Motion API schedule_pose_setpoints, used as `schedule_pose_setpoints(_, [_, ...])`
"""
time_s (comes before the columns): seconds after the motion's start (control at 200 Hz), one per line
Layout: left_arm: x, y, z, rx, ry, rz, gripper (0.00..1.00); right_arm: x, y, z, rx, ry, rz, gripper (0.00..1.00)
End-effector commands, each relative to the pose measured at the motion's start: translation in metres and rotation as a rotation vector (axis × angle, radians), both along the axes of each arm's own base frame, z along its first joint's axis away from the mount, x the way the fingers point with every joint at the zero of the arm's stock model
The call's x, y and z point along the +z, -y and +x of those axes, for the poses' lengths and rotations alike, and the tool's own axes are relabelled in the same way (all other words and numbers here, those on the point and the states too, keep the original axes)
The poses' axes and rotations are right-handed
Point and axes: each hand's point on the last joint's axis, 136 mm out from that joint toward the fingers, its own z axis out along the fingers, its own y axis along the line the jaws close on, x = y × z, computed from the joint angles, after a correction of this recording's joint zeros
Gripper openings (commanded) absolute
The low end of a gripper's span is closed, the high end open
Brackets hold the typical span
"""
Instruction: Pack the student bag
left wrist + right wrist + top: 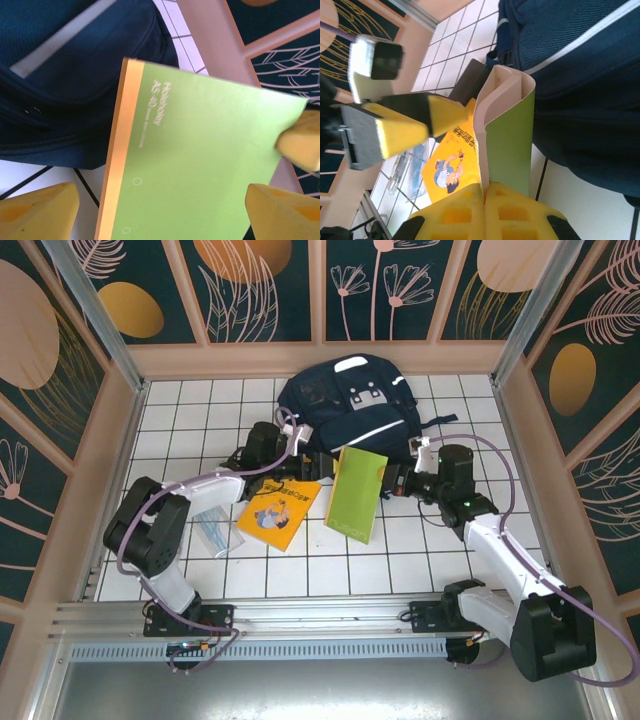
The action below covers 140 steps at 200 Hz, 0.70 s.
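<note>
Pinching one edge of the green notebook [360, 492], the right gripper [485, 200] has its jaws closed flat on the cover and holds it off the table [200, 420]. The pages bow where they stand free. The left gripper [162, 200] faces the notebook with its jaws spread wide and the notebook's edge between them. A yellow book [278, 512] lies flat beside the left arm.

The bag [345, 400] lies at the far middle of the table, front patches up, just beyond both grippers and the notebook's far edge. From where I stand I cannot tell whether its mouth is unzipped.

To my eye the bag is soft and floppy. The fabric would sag and fold rather than hold a shape, and a push would likely slide it across the tiles. The best hold looks like the lip by the zipper or a strap, lifted to keep the mouth gaping. The notebook is light and bendy, so it could buckle if it is driven in by one edge.
</note>
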Motion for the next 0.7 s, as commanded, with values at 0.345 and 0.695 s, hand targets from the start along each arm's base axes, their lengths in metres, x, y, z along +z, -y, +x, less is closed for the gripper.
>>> schedule_pose_setpoints(0.345, [-0.001,0.028,-0.015,-0.2,-0.032,-0.242,0.76,0.046,-0.003,0.005,0.063,0.147,0.08,0.0])
schedule_pose_setpoints(0.695, [0.025,0.026,-0.025,-0.232,-0.018,-0.277,0.0,0.023,0.011,0.034,-0.038,0.123,0.007,0.0])
